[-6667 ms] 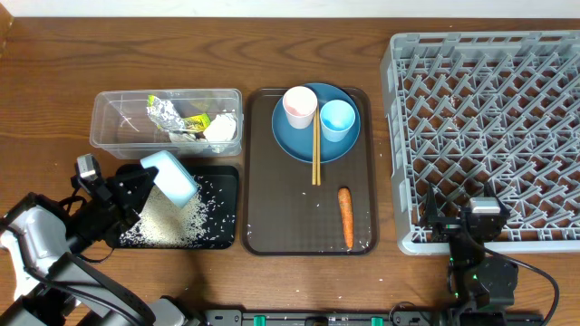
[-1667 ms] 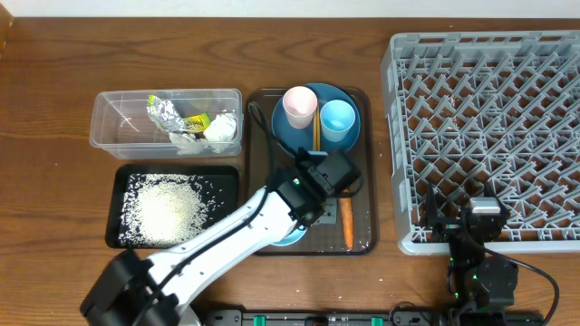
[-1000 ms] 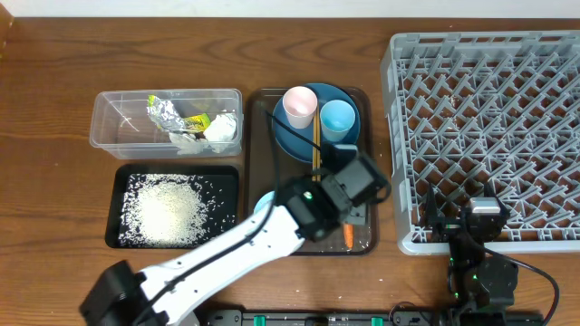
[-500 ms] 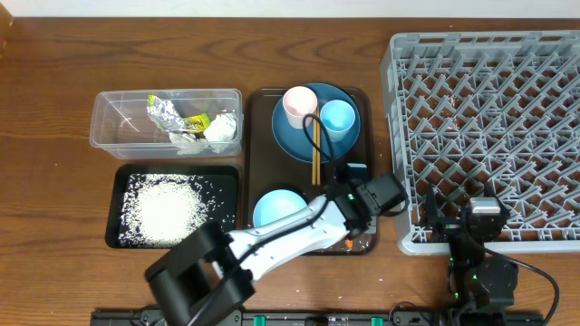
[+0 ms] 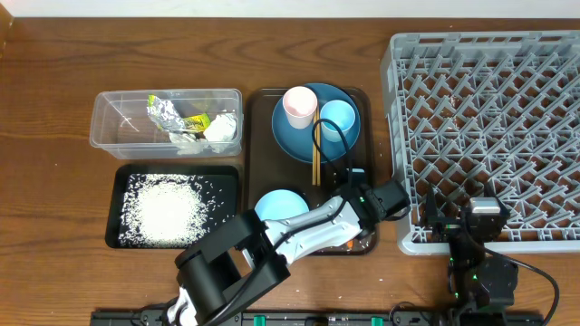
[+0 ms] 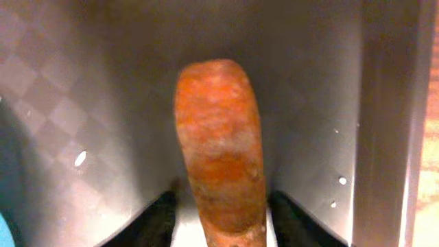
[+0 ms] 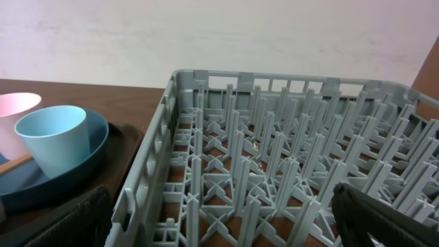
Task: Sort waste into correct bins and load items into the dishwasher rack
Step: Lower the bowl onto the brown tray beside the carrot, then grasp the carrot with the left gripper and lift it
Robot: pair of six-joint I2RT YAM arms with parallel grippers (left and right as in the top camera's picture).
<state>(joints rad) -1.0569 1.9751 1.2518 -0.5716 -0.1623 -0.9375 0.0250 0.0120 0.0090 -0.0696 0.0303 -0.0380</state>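
An orange carrot (image 6: pixel 218 144) lies on the brown serving tray (image 5: pixel 263 163). My left gripper (image 6: pixel 223 206) is open with a finger on each side of it; in the overhead view (image 5: pixel 355 215) it hides most of the carrot. A pale-blue bowl (image 5: pixel 281 206) sits at the serving tray's front left. A dark-blue plate (image 5: pixel 299 145) holds a pink cup (image 5: pixel 300 106), a light-blue cup (image 5: pixel 337 118) and chopsticks (image 5: pixel 315 156). A clear tub (image 5: pixel 122 127) holds foil (image 5: pixel 165 110), a wrapper (image 5: pixel 197 121) and tissues (image 5: pixel 220 129). Rice (image 5: pixel 168 208) lies in the black tray (image 5: pixel 116 231). My right gripper (image 7: pixel 226 209) is open and empty at the grey rack's (image 5: pixel 489 118) front edge.
The rack (image 7: pixel 274 158) fills the table's right side, close to the serving tray's right rim. My left arm (image 5: pixel 272 244) reaches across the serving tray's front edge. A black cable (image 5: pixel 326 136) loops over the plate.
My left arm tipped rice into the black tray, set the pale-blue bowl on the serving tray's front left, then swung right and came down over the carrot. The right arm has not moved.
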